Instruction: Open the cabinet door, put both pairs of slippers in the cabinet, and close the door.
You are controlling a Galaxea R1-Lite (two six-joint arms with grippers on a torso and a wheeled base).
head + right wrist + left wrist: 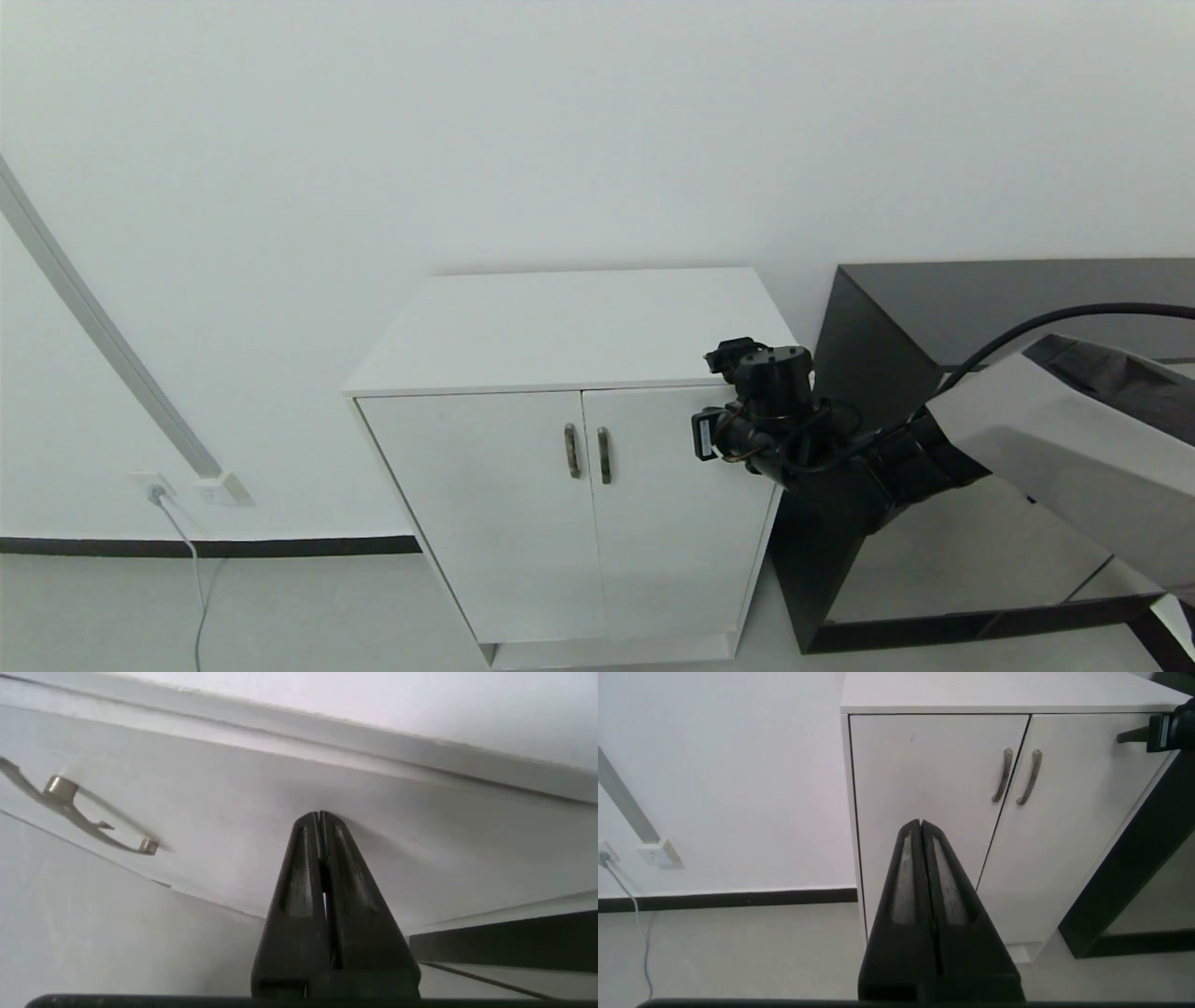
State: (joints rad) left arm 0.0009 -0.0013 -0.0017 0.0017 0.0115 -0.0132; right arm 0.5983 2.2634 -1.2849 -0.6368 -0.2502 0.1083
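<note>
The left gripper (920,826) hangs clenched on nothing, well back from the cabinet (560,327) and facing its left door (485,504). Both doors are closed, and their two upright handles, the left handle (570,451) and the right handle (603,455), stand side by side at the middle seam. The right gripper (320,819), also clenched and empty, sits close to the right door (672,523) near its upper outer corner; that arm looks nearer, with the right handle off to its left.
</note>
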